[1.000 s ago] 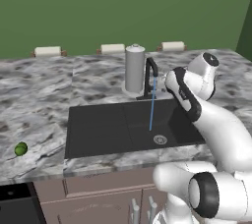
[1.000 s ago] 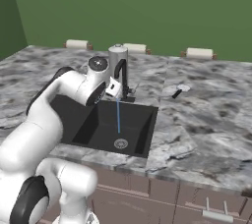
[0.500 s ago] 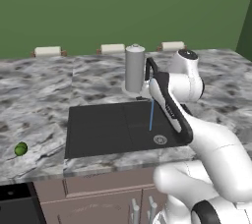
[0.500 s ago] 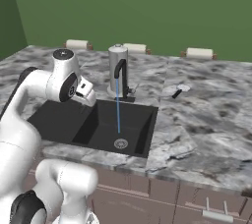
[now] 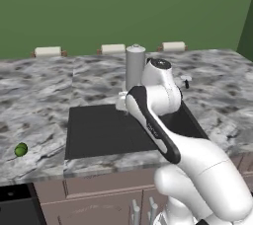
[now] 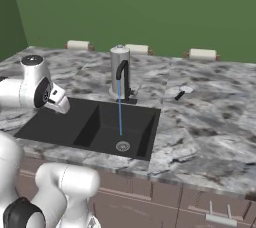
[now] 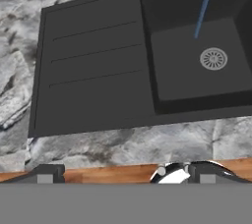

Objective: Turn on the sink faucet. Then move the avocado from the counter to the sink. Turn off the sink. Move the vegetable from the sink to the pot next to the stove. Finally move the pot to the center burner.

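Water running from the sink faucet (image 6: 121, 70) into the sink (image 6: 55, 124); my claw (image 6: 59, 103) above its drainboard, jaws unreadable; avocado (image 5: 21, 149) on the counter (image 5: 34, 101) at nine o'clock

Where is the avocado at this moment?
In the left base view, the avocado lies on the counter near the left edge, left of the sink.

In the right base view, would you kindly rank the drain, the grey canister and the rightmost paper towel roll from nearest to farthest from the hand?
1. The drain, in the sink basin right of the hand.
2. The grey canister, behind the faucet, farther back.
3. The rightmost paper towel roll, along the back wall, far right.
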